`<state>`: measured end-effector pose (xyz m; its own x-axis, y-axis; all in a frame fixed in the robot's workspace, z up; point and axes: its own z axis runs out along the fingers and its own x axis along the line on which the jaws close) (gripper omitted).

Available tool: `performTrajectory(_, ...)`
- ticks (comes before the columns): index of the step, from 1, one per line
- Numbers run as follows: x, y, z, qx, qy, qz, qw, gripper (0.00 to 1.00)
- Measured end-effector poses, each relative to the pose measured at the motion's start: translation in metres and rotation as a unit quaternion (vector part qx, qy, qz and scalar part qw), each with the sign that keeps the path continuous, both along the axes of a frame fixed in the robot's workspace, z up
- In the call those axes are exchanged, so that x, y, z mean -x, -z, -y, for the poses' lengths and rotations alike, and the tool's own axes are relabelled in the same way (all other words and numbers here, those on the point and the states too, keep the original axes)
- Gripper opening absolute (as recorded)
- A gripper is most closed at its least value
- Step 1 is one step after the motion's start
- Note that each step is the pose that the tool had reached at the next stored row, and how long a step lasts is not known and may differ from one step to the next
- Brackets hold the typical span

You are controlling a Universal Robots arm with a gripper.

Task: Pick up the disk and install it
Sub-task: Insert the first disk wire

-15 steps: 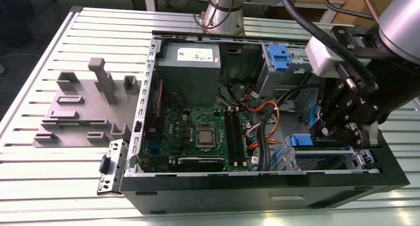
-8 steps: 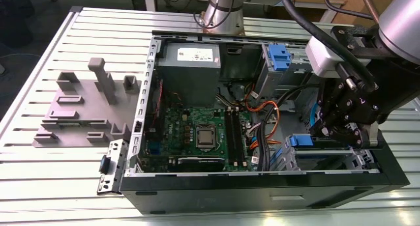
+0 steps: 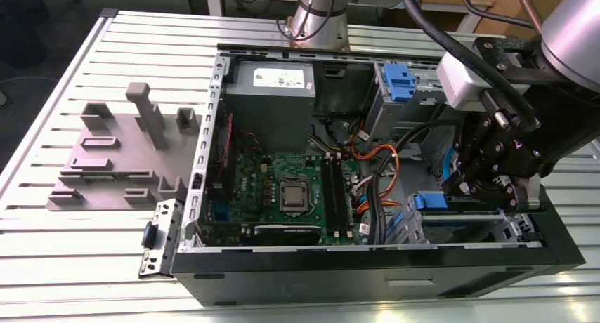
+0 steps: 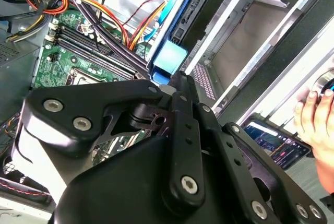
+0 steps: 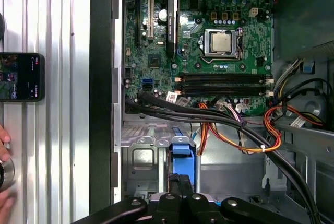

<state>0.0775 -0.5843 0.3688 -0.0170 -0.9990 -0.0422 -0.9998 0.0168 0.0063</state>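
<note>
Claw (image 3: 495, 189) hangs low inside the open computer case (image 3: 281, 281), at the drive cage (image 3: 473, 228) beside one motherboard (image 3: 281, 189). It is clenched. One disk (image 5: 182, 161) with blue rails stands in the cage, at the claw tips. One phone (image 5: 20, 77) lies on the tabletop (image 3: 56, 267).

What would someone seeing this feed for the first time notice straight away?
The open computer case on the slatted metal table, its green motherboard bare, with orange and black cables beside it. The black gripper hangs over the drive bay at the exterior view's right, by a blue latch. A grey slotted holder block lies outside the case at that view's left, and a phone and a person's hand are at the table's edge.
</note>
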Motion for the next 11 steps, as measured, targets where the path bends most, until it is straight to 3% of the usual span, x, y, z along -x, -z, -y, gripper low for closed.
performTrajectory(6, -0.0187, 0.0002, -0.0005, 0.0000, 0.000, -0.0022, 1.00000, 0.11)
performTrajectory(11, -0.0317, 0.0007, -0.0015, 0.0000, 0.000, -0.0063, 0.99998, 0.11)
